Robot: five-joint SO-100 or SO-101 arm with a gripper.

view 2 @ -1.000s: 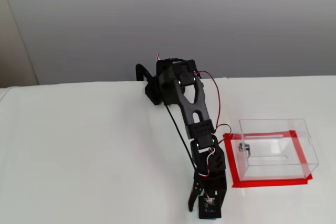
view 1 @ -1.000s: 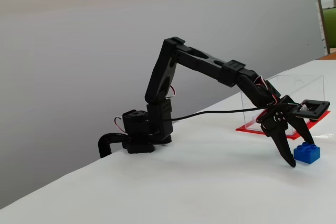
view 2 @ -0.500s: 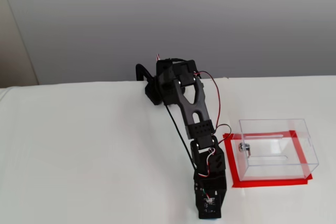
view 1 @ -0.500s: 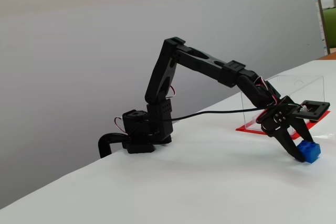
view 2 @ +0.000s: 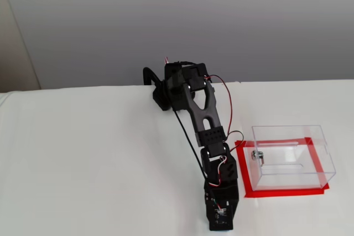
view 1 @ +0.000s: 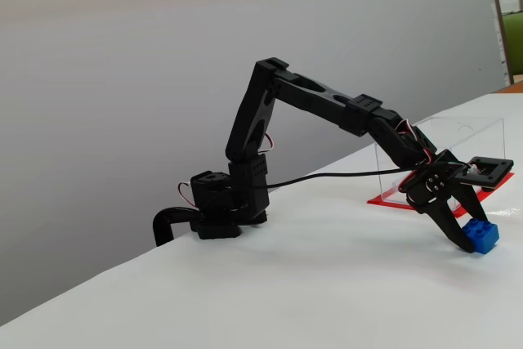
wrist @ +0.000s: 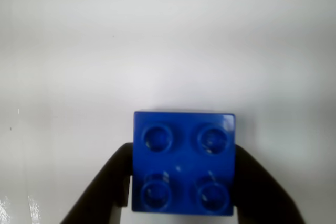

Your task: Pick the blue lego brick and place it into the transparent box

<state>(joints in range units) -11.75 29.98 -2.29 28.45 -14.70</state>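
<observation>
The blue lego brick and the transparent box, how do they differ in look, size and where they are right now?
The blue lego brick is solid, opaque blue with four round studs; the transparent box has see-through walls on a red base. The brick is far smaller than the box. The brick sits between the fingers of the gripper, which is closed on it, while the box stands untouched beside the arm. The box appears to hold only a small silver fitting. Both are boxy plastic shapes.
</observation>
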